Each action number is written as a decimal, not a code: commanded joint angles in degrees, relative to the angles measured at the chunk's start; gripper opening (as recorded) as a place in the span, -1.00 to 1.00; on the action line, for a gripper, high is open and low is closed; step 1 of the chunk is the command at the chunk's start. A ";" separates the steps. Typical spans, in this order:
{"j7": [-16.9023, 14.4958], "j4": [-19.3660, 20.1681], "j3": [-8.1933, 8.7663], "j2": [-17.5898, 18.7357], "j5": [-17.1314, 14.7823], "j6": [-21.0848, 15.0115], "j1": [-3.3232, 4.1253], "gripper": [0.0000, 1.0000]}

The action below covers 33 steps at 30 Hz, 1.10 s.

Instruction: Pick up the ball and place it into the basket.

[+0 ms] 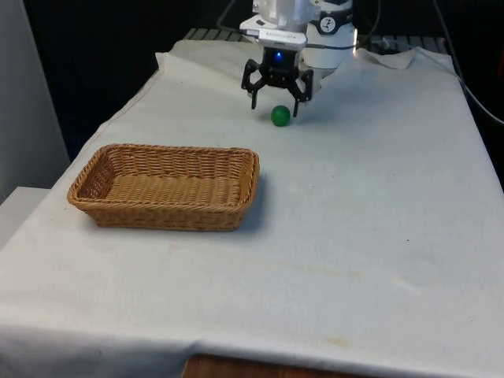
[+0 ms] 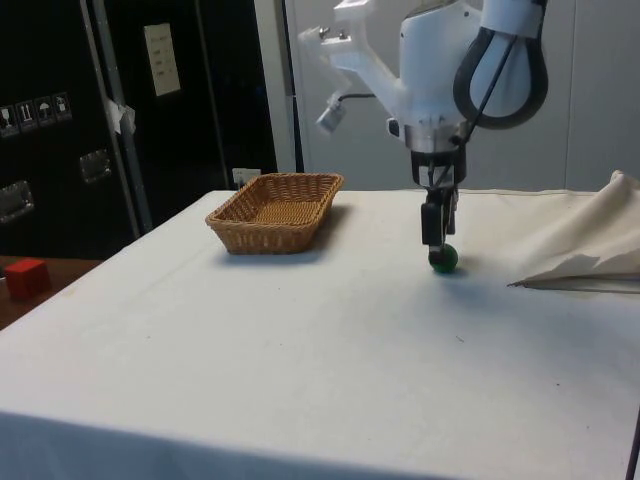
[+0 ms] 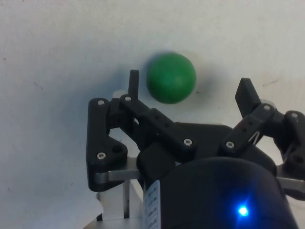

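one green ball point(image 1: 279, 116) lies on the desk point(image 1: 378, 236), just below the end effector point(image 1: 276, 104), whose fingers point(image 3: 134, 82) are spread wide apart, holding nothing. in the front view, the wicker basket point(image 1: 236, 206) sits well apart, at about eight o'clock from the ball.

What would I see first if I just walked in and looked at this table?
Probably the little green ball lying on the white cloth, because the black gripper hangs right over it with its fingers spread open, one on each side. Next you would spot the brown wicker basket, which sits apart from the ball towards the front view's left, with nothing inside it.
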<state>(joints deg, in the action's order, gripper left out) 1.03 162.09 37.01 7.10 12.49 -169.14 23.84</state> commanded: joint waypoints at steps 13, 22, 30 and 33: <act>-0.06 -0.40 -2.64 2.35 -1.83 -0.92 -0.97 0.23; -0.23 -0.74 -2.98 2.92 -2.35 -1.09 -1.09 -1.00; 0.06 -1.38 -1.72 2.12 -1.26 0.23 -0.46 -1.00; 0.00 -1.78 -0.69 0.80 -0.46 1.55 0.06 -1.00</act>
<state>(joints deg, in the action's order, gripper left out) 1.26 160.26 35.92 9.17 11.63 -168.91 23.84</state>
